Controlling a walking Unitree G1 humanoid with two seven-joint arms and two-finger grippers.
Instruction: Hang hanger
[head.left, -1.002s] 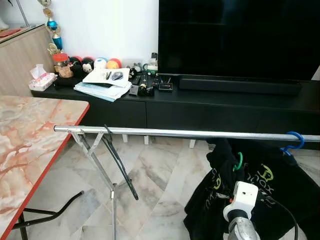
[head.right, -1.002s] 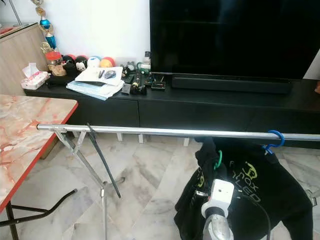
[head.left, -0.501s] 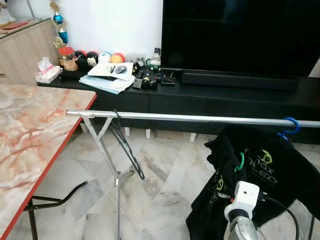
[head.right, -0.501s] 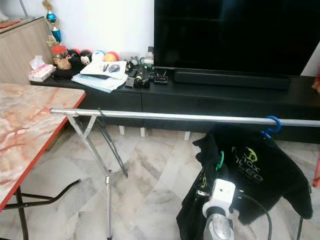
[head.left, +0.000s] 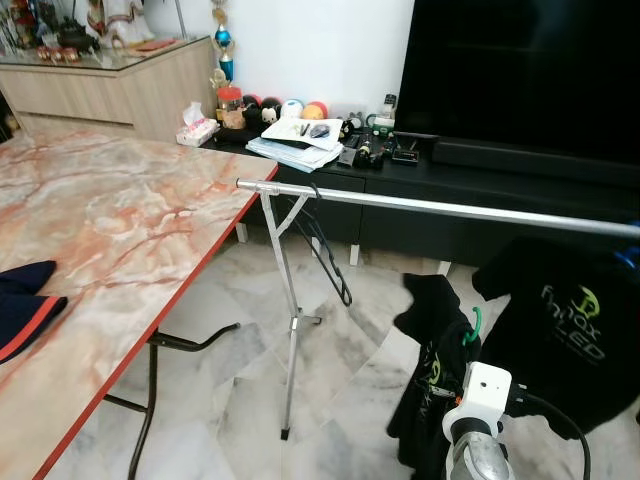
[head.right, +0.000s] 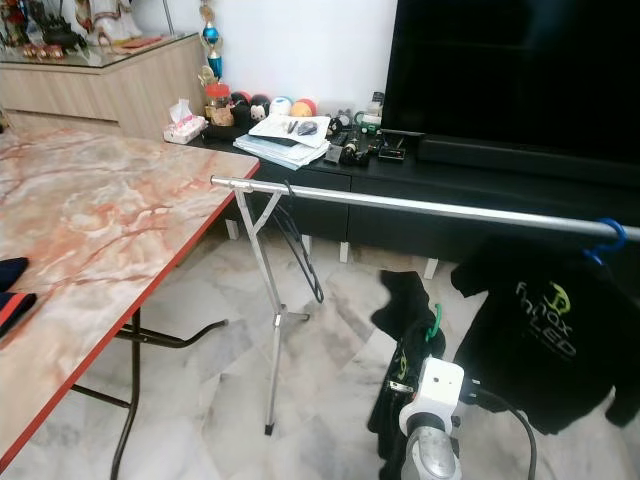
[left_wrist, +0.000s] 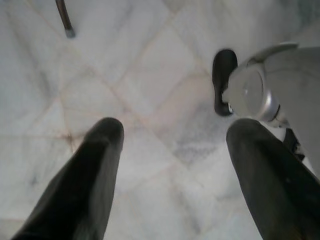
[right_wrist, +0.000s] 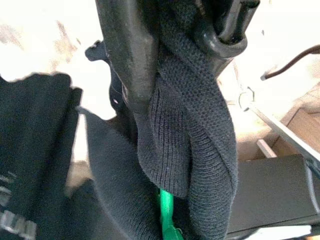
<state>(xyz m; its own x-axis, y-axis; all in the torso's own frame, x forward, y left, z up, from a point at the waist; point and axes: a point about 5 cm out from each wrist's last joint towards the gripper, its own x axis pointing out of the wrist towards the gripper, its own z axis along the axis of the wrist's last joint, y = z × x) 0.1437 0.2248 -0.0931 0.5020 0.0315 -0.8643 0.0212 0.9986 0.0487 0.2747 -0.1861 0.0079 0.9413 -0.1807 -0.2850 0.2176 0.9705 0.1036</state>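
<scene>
The right gripper (right_wrist: 172, 55) is clamped on the bunched collar of a dark garment (head.left: 432, 365) that carries a green hanger (head.left: 474, 324), held low in front of the robot at about 5 o'clock in the head views. The rail (head.left: 440, 207) of the drying rack lies above and beyond it, toward 12 o'clock from the hook, its long axis running from 9 to 3 o'clock; so the hanger has to go up and forward, and the right arm is the nearer one. A black T-shirt (head.right: 545, 340) on a blue hanger (head.right: 607, 236) already hangs at 3 o'clock, and a bare black hanger (head.left: 328, 250) near the rail's 9 o'clock end. The left gripper (left_wrist: 170, 150) hangs spread over marble floor (left_wrist: 150, 85), idle. Most of the green hanger is buried in cloth, so its hook's facing is hard to judge
</scene>
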